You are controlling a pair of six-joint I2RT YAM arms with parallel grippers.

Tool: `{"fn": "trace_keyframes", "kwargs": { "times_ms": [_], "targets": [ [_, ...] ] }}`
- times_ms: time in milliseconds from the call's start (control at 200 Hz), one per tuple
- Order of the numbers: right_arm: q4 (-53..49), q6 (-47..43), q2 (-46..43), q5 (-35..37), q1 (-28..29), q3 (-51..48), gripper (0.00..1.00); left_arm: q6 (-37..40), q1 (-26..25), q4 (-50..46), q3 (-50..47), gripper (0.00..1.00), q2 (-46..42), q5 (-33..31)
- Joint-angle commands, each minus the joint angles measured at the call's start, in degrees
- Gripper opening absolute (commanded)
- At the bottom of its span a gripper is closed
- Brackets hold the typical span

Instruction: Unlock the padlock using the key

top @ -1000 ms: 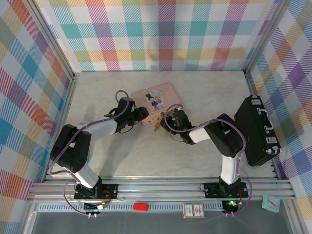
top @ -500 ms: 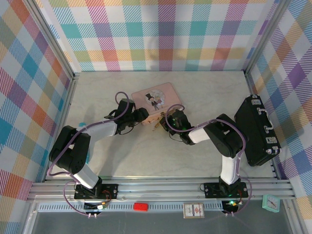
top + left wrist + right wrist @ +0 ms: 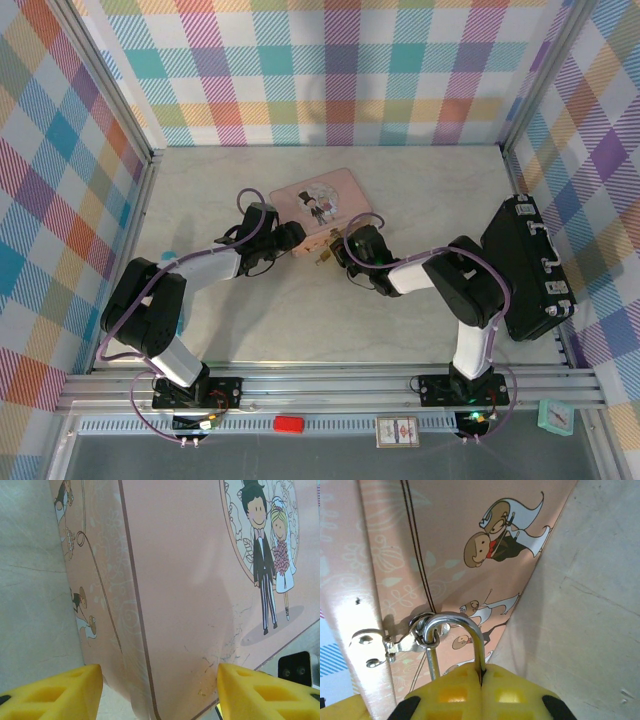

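Left gripper (image 3: pixel 292 238) sits low at the 7 o'clock corner of the pink tin (image 3: pixel 318 200). Its jaws are spread around that corner, one yellow pad (image 3: pixel 55 690) against the side wall and the other against the lid, so it is clamped on the tin. At the tin's 6 o'clock edge the padlock (image 3: pixel 322 257) hangs by its silver shackle (image 3: pixel 465 622), which loops through the ring of the clasp (image 3: pixel 395 642). At 5 o'clock the right gripper (image 3: pixel 481 690) has its pads pressed together, the shackle rising from their seam; what they pinch is hidden. A black case (image 3: pixel 528 268) lies at 3 o'clock on the table (image 3: pixel 420 180).
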Motion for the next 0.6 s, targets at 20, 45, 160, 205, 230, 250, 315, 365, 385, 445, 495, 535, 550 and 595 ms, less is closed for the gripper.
{"fn": "trace_keyframes", "kwargs": {
  "times_ms": [20, 45, 160, 205, 230, 250, 315, 365, 385, 445, 495, 535, 550, 595],
  "targets": [
    [1.6, 2.9, -1.2, 4.6, -0.4, 1.3, 0.00, -0.3, -0.5, -3.1, -1.6, 0.61, 0.5, -1.1],
    [1.6, 3.1, -1.2, 4.9, -0.4, 1.3, 0.00, -0.3, -0.6, -3.1, -1.5, 0.61, 0.5, -1.1],
    [2.5, 3.8, -0.9, 6.1, -0.4, 0.8, 0.00, -0.3, -0.5, -3.6, -1.3, 0.61, 0.5, -1.3],
    [2.6, 3.9, -0.8, 6.1, -0.4, 1.0, 0.00, -0.2, -0.6, -3.6, -1.3, 0.61, 0.3, -1.2],
    [2.6, 3.9, -0.8, 6.1, -0.4, 1.1, 0.00, -0.3, -0.6, -3.7, -1.2, 0.61, 0.3, -1.3],
    [2.6, 4.0, -0.9, 6.2, -0.4, 1.0, 0.00, -0.3, -0.6, -3.7, -1.2, 0.61, 0.2, -1.3],
    [3.2, 4.7, -0.8, 7.2, -0.3, 0.5, 0.00, -0.3, -0.6, -3.6, -1.3, 0.61, 0.1, -1.3],
    [3.7, 5.7, -0.6, 7.9, -0.3, 0.3, 0.00, -0.3, -0.6, -3.4, -1.2, 0.61, 0.2, -1.1],
    [4.0, 6.0, -0.4, 8.1, -0.3, 0.2, 0.00, -0.3, -0.6, -3.2, -1.3, 0.61, 0.3, -1.0],
    [4.9, 6.7, 0.0, 8.3, -0.2, 0.5, 0.00, -0.2, -0.6, -3.0, -1.1, 0.61, 0.5, -0.8],
    [4.8, 7.3, 0.1, 8.8, -0.2, 0.7, 0.00, -0.4, -0.6, -2.8, -1.1, 0.61, 0.8, -0.8],
    [4.6, 7.9, 0.0, 9.4, -0.1, 0.7, 0.00, -0.5, -0.5, -2.8, -1.0, 0.61, 1.0, -0.9],
    [4.5, 8.2, 0.0, 9.7, -0.1, 0.7, 0.00, -0.4, -0.5, -2.7, -1.0, 0.61, 1.0, -0.9],
    [4.4, 8.9, 0.0, 10.5, -0.1, 0.6, 0.00, -0.6, -0.6, -2.6, -0.8, 0.61, 1.3, -0.8]
  ]
}}
